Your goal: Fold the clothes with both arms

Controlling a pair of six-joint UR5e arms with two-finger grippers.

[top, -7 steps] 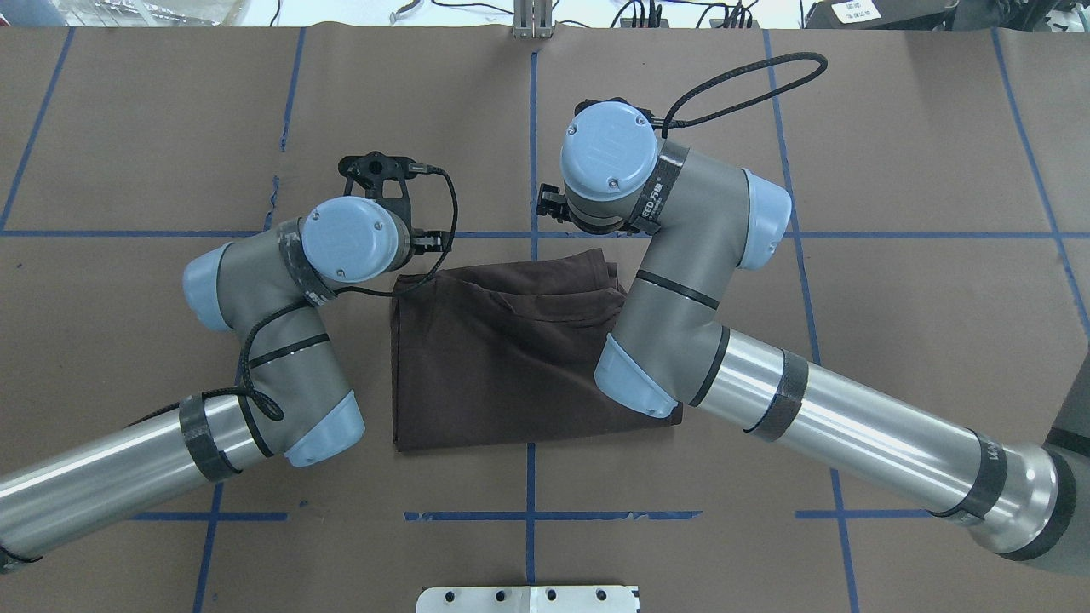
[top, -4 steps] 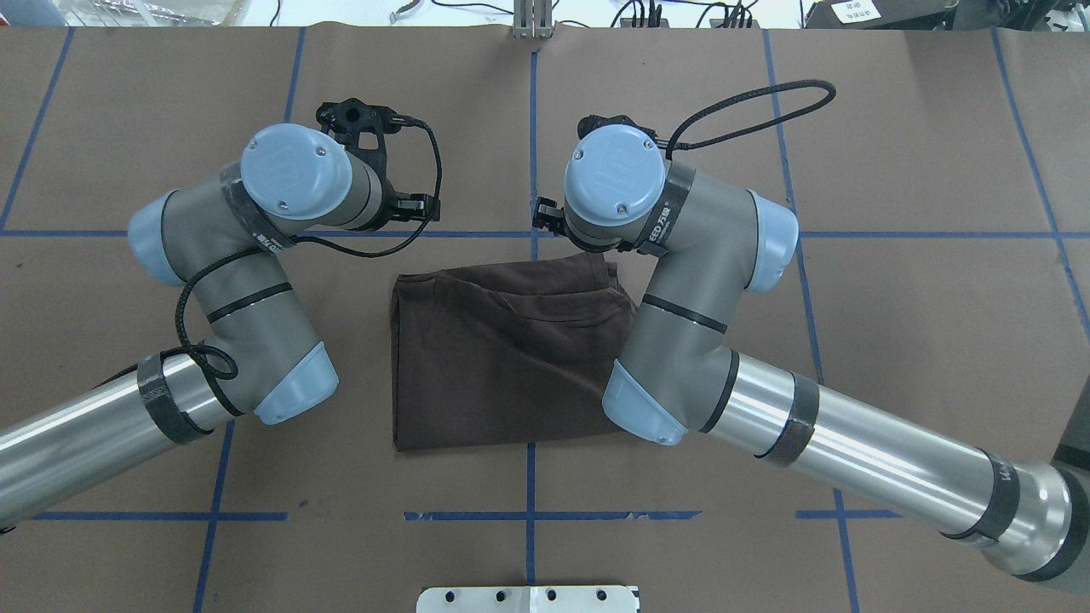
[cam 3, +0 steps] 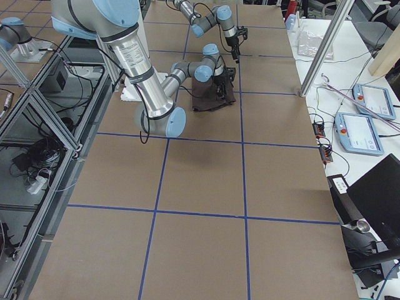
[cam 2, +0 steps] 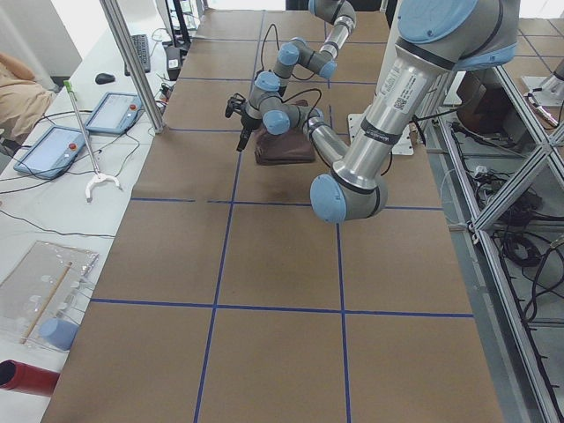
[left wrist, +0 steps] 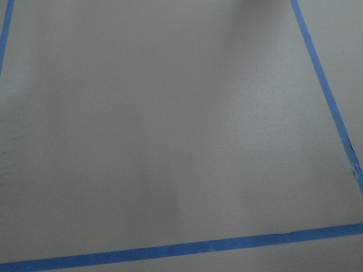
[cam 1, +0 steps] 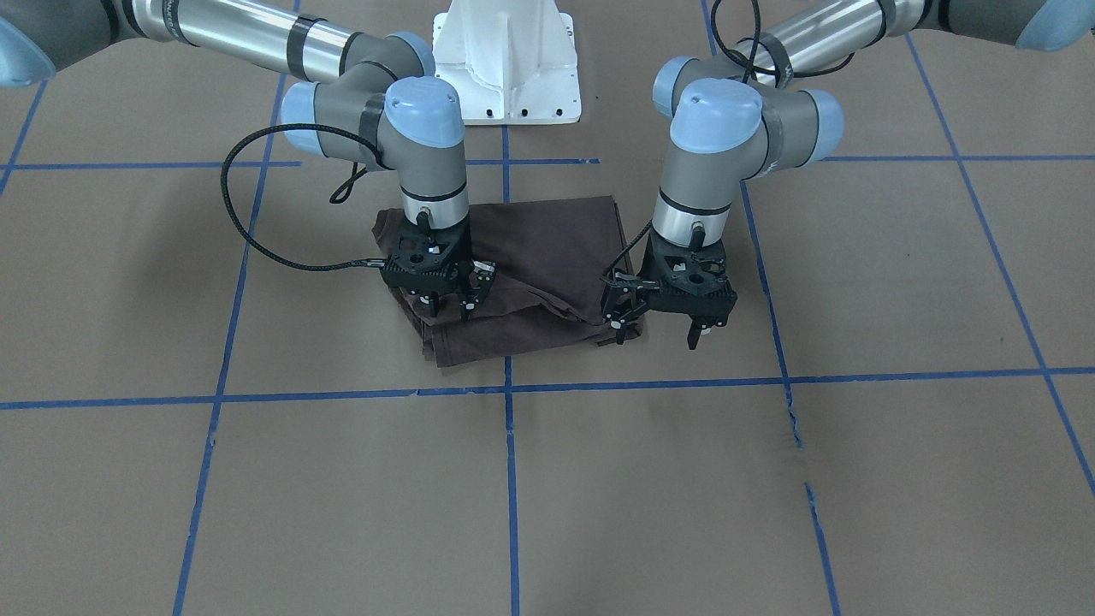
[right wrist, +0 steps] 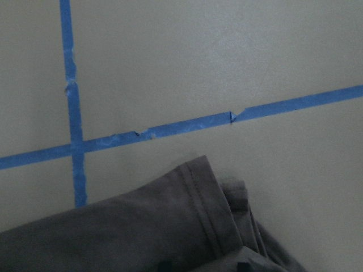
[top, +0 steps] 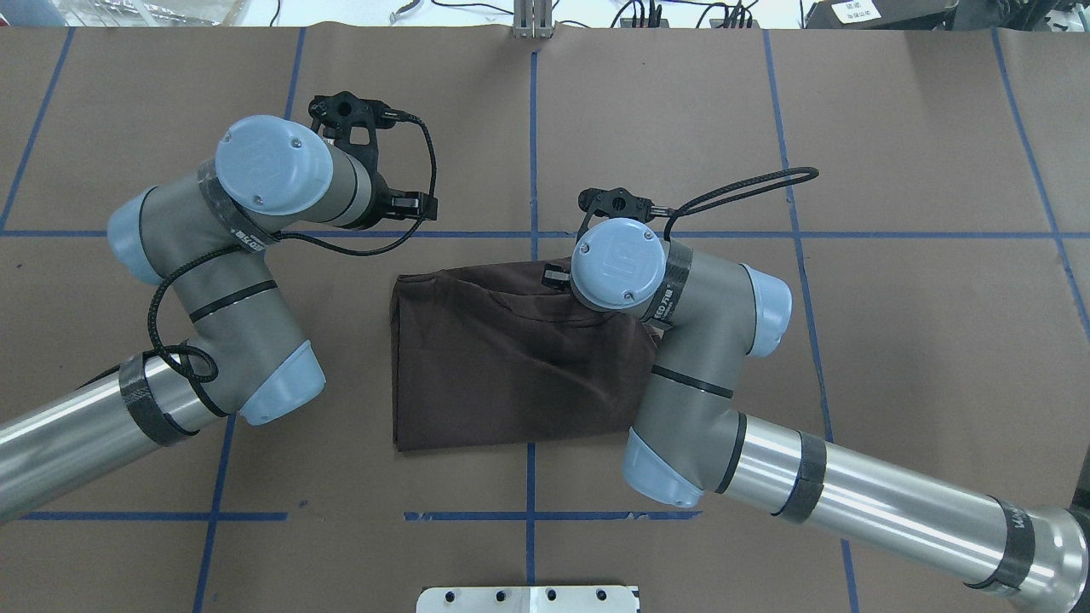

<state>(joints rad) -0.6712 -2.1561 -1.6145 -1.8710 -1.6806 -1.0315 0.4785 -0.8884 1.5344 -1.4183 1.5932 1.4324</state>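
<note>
The dark brown T-shirt [top: 511,358] lies folded into a rough rectangle on the brown paper table; it also shows in the front-facing view [cam 1: 547,248] and at the bottom of the right wrist view [right wrist: 142,232]. My right gripper [cam 1: 449,306] points down over the shirt's far right corner, jaws a little apart with no cloth between them; from overhead its wrist hides it. My left gripper [cam 1: 655,334] hangs open and empty just off the shirt's far left corner. The left wrist view shows only bare paper and tape.
Blue tape lines [top: 528,515] grid the brown paper. The white pedestal base [cam 1: 505,60] stands at the robot's side of the table. Tablets [cam 2: 115,110] and cables lie on the side bench beyond the table's far edge.
My left arm has swung left and away from the shirt's far left corner. My right wrist has come back toward the robot, over the shirt's far right corner. The shirt has hardly moved.
</note>
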